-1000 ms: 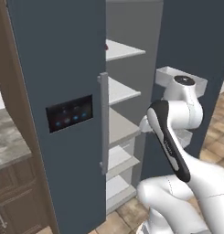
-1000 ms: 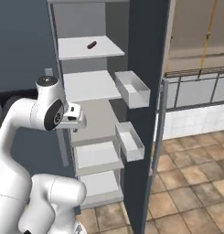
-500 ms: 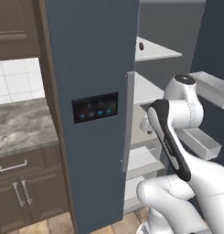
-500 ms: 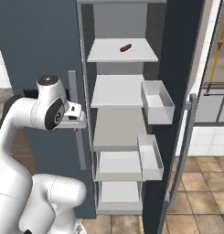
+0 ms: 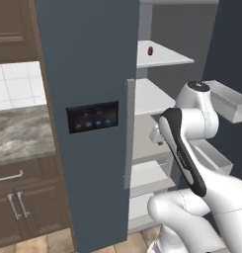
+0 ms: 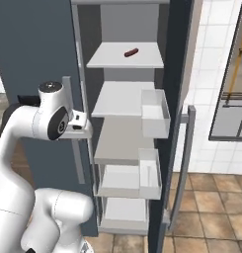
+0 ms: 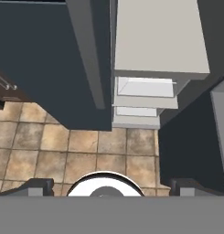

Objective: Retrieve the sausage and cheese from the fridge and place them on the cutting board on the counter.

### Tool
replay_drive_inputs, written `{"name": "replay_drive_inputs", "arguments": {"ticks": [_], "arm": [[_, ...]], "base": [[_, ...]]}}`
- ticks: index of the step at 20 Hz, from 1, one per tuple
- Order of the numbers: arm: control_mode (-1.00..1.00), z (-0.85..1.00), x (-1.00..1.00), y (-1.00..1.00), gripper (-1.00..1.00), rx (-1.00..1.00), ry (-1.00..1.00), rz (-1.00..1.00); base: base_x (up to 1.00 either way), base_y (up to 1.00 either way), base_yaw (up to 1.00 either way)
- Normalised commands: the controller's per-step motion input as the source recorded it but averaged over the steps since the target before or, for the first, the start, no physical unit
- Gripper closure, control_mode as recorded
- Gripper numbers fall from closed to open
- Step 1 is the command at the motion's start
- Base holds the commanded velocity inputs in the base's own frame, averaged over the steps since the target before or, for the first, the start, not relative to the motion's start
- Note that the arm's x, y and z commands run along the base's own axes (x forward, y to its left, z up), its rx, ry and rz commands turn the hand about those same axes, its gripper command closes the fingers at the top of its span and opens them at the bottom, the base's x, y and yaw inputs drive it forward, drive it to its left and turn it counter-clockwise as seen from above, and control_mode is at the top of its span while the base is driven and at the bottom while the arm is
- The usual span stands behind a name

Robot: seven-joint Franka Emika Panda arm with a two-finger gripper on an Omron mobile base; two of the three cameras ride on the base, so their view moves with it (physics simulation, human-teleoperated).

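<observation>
The fridge (image 5: 83, 59) stands with its left door shut and its right door (image 6: 179, 74) swung open. The dark red sausage (image 6: 131, 52) lies alone on the top white shelf and appears again as the sausage (image 5: 150, 50) from the other side. My gripper (image 7: 112, 186) points down at the floor in front of the fridge, level with the middle shelves. Its fingers are wide open with nothing between them. The hand (image 6: 79, 126) hangs close to the shut door's handle. The marble counter (image 5: 14, 138) lies left of the fridge. The cheese and the cutting board are out of view.
Two white bins (image 6: 154, 113) hang on the inside of the open door, whose grey bar handle (image 6: 181, 163) juts out. Bare white shelves (image 7: 154, 36) fill the compartment below the sausage. Brown cabinets (image 5: 19, 207) sit under the counter. Tan floor tiles (image 7: 86, 151) lie below.
The whole picture has shifted as the base moved: the open compartment now sits more central and more counter shows at left. The arm keeps its pose and the gripper stays open.
</observation>
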Motion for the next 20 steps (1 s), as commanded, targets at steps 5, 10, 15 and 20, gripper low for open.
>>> {"name": "replay_drive_inputs", "arguments": {"ticks": [5, 10, 15, 20], "arm": [[1.00, 0.00, 0.00, 0.00, -1.00, 0.00, 0.00, 0.00], [1.00, 0.00, 0.00, 0.00, -1.00, 0.00, 0.00, 0.00], [1.00, 0.00, 0.00, 0.00, -1.00, 0.00, 0.00, 0.00], [1.00, 0.00, 0.00, 0.00, -1.00, 0.00, 0.00, 0.00]], "base": [[0.25, -0.23, 0.06], [0.31, -0.49, 0.02], [0.51, -0.13, 0.00], [0.65, -0.01, 0.00]]}}
